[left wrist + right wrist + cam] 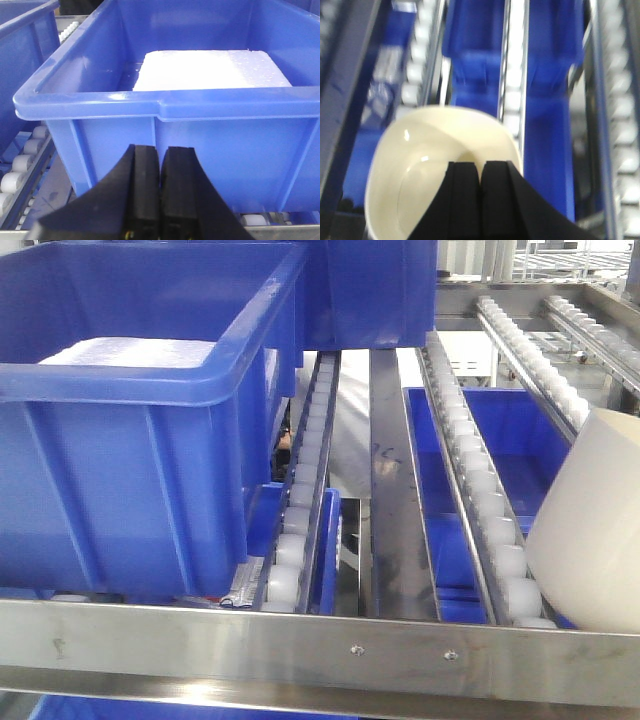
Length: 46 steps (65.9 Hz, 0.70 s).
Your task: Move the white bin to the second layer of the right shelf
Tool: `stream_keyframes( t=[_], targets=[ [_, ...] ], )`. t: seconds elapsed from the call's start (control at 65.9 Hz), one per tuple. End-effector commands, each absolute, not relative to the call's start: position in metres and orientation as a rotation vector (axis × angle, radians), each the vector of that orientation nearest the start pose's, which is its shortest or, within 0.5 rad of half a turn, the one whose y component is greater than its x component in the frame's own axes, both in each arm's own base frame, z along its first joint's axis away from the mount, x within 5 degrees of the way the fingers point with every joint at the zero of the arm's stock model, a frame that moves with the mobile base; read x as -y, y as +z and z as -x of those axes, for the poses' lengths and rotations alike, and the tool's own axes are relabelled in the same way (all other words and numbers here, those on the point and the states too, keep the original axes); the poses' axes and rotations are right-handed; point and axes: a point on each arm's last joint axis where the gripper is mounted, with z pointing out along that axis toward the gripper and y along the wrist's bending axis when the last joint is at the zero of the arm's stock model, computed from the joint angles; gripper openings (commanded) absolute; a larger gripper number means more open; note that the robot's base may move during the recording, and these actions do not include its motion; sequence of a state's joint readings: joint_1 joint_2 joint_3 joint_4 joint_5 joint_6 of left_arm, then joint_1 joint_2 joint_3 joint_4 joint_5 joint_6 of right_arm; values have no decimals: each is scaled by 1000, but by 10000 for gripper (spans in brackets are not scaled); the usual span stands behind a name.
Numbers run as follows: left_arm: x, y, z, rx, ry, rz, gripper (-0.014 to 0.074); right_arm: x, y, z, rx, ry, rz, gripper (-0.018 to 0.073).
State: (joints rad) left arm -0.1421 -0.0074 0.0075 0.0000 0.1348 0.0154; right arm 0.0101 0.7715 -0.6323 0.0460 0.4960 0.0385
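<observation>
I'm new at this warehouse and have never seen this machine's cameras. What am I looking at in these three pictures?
A two-armed robot faces a steel rack with roller lanes. The front camera shows a blue crate on the rollers and a white bin at the right edge. The left wrist camera looks past its shut, empty left end effector at that crate, which holds a white foam block. The right wrist camera, blurred, shows the right end effector at the bin's rim, apparently gripping it above the rollers.

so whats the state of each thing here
white bin: empty, held over the roller lanes, right jaws closed on its rim
blue crate: on the rollers, white block inside
left gripper: shut, empty
right gripper: shut on bin
</observation>
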Motion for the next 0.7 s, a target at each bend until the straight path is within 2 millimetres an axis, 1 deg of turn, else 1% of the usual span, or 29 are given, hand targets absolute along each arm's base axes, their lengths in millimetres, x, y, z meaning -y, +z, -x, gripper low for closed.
stream_keyframes(
  t=[0.0, 0.136, 0.212, 0.334, 0.44, 0.682],
  targets=[
    [8, 195, -56, -1549, -105, -123, 85, -2, 326, -141, -1957, 43, -24, 50],
    [8, 195, -56, -1549, -105, -123, 85, -2, 318, -112, -1868, 46, -24, 50],
    [8, 195, -56, -1549, -105, -123, 85, -3, 314, -95, -1816, 74, -39, 50],
    [8, 195, -56, -1549, -105, -123, 85, -3, 310, -76, -1747, 77, -36, 50],
    [8, 195, -56, -1549, -105, -123, 85, -3, 310, -68, -1728, 85, -39, 50],
    [8, 195, -56, -1549, -105, -123, 85, -3, 312, -68, -1701, 76, -35, 49]
  ],
)
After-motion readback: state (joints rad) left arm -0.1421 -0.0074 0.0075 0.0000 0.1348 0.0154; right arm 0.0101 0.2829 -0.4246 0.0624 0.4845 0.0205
